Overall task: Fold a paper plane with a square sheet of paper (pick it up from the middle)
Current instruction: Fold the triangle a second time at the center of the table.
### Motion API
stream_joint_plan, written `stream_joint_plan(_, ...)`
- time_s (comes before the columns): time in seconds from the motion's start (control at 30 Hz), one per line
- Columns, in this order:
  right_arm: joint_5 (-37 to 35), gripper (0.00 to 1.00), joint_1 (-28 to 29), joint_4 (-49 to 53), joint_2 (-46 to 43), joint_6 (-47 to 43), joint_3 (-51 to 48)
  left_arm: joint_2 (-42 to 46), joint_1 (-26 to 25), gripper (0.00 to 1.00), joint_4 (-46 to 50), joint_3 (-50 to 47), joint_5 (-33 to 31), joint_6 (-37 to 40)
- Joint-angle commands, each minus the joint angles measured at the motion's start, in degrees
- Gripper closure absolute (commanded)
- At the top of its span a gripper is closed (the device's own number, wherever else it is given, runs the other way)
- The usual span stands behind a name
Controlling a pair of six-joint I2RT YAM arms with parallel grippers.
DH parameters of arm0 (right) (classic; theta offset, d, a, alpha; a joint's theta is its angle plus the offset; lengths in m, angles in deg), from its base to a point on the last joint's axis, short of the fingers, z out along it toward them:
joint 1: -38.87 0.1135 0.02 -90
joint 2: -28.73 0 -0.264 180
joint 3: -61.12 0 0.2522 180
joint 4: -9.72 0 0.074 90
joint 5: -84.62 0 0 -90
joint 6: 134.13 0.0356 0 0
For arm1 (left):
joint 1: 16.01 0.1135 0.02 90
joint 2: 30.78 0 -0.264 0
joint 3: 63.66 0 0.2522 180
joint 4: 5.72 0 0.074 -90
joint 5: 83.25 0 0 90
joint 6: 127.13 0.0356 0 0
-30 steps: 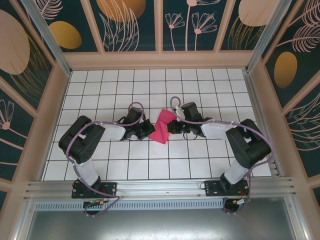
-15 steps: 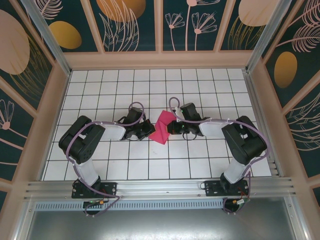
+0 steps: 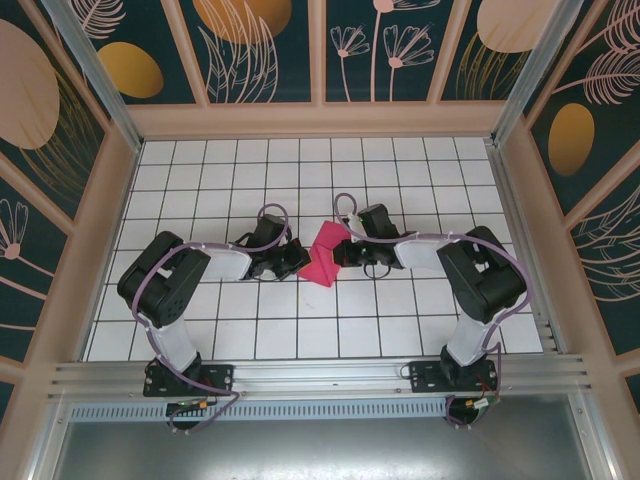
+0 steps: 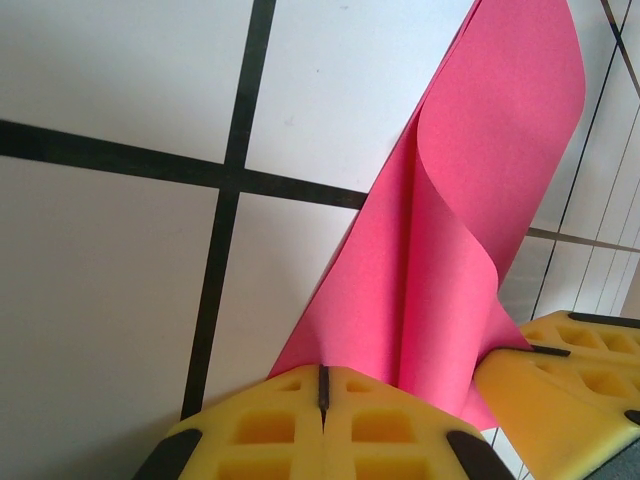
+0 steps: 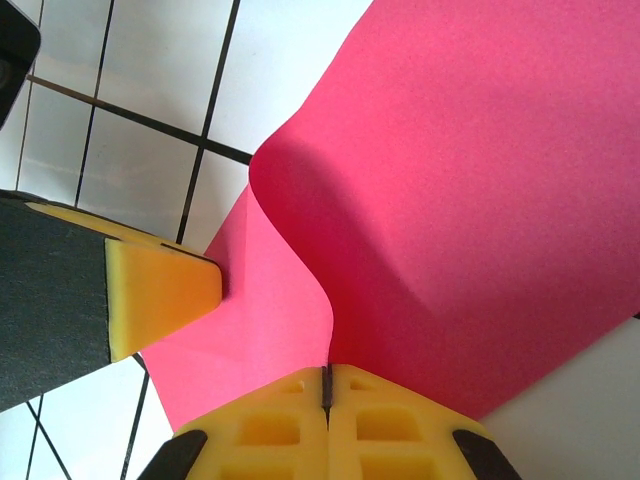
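Note:
The square sheet of paper [image 3: 327, 252] is magenta-pink and sits mid-table, buckled into an upright curl between both grippers. My left gripper [image 3: 299, 262] is at its left edge, my right gripper [image 3: 341, 256] at its right edge. In the left wrist view the yellow pads [image 4: 270, 425] are shut, with the sheet of paper [image 4: 470, 200] running into their seam. The right gripper's yellow fingertip [image 4: 570, 375] shows at lower right. In the right wrist view the pads [image 5: 390, 425] are shut on the sheet of paper [image 5: 470, 190], and the left gripper's fingertip [image 5: 160, 295] presses the sheet from the left.
The white gridded table [image 3: 300, 170] has open tiles behind and in front of the arms. Wooden walls [image 3: 90, 250] enclose the left, right and far sides. An aluminium rail [image 3: 320, 375] with both arm bases runs along the near edge.
The right arm's elbow and forearm have shifted slightly left, toward the sheet. The left arm and the sheet have barely moved. Both grippers stay shut.

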Motion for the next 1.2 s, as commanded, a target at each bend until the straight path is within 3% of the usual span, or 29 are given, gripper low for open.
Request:
stream_joint_plan(0.0,-0.74,1.00,-0.47,0.23,0.95,-1.32,1.59,-1.59,-0.23,0.97,3.04,0.50,-1.50,1.16)
stream_joint_plan(0.63,-0.60,0.99,-0.54,0.53,2.89,-1.29,2.22,-1.28,-0.26,0.97,3.37,0.63,-1.58,1.33)
stream_joint_plan(1.17,2.86,0.99,-0.54,-1.32,-0.60,-1.69,1.84,-1.37,-0.25,0.97,3.85,0.89,-1.63,1.47)
